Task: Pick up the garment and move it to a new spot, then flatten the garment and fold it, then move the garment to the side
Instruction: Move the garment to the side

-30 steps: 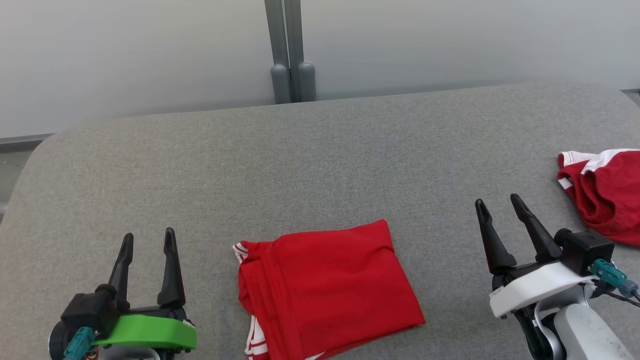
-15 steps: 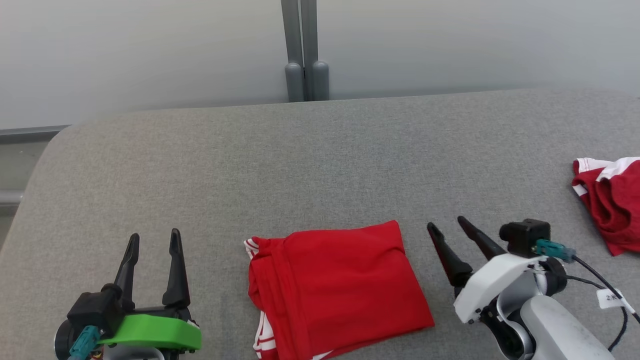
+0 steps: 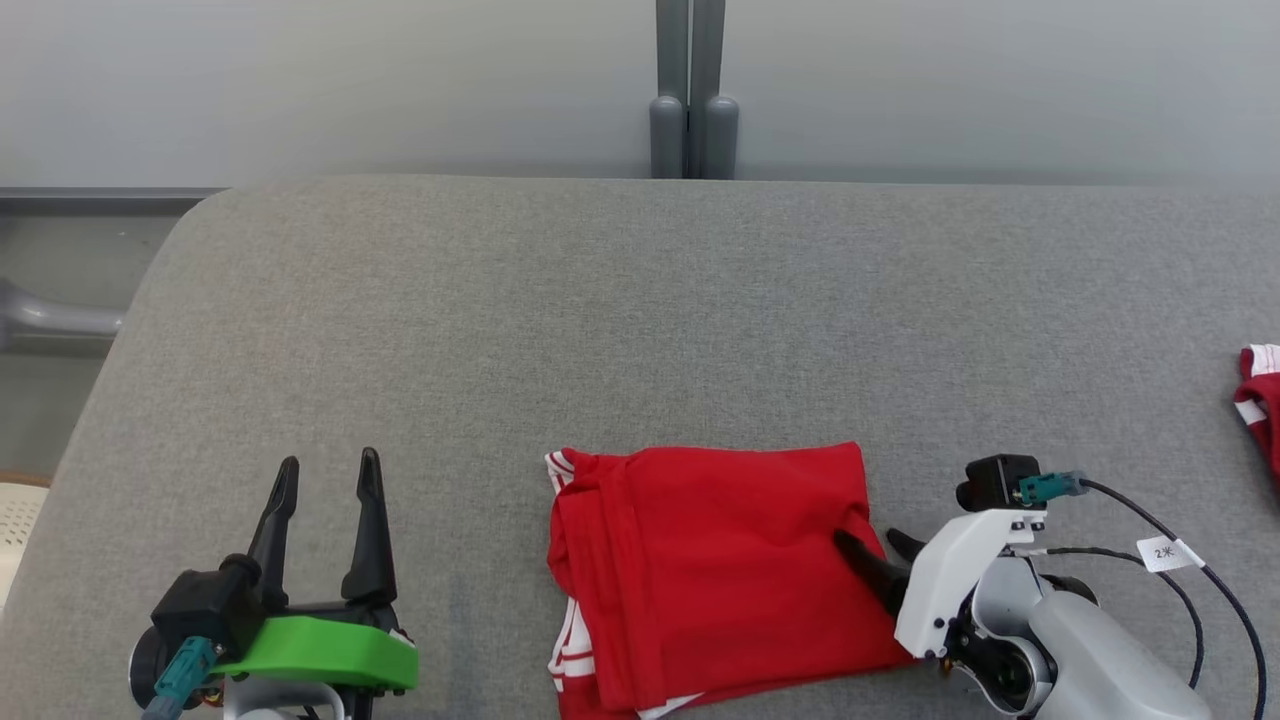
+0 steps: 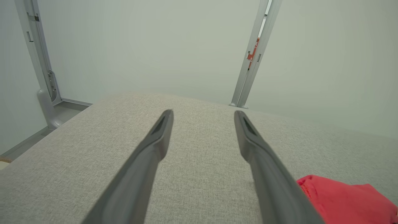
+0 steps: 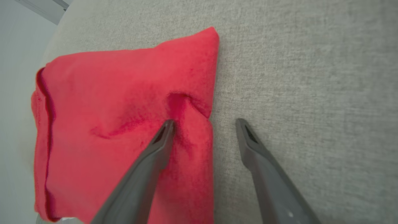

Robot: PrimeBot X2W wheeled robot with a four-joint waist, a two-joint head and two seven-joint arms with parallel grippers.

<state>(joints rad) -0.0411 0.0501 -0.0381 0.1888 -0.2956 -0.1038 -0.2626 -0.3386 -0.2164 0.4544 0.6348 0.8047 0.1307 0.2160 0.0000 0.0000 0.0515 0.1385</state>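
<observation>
Where the grey worktop (image 3: 640,320) nears its front edge, the folded red garment (image 3: 700,570) lies flat at centre, white-striped trim on its left side, bare surface open behind it. Right tool (image 5: 204,122): jaws spread, astride the garment's right edge, one finger on cloth, the other on worktop, nothing gripped. Left tool (image 3: 330,460): jaws spread, empty, well left of the garment; second red cloth (image 3: 1262,400) at far right edge.

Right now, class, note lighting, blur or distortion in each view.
Head view: even light, no glare, garment sharp. Left wrist view: left gripper looms, soft near the bottom edge. Right wrist view: right gripper likewise soft low down.
</observation>
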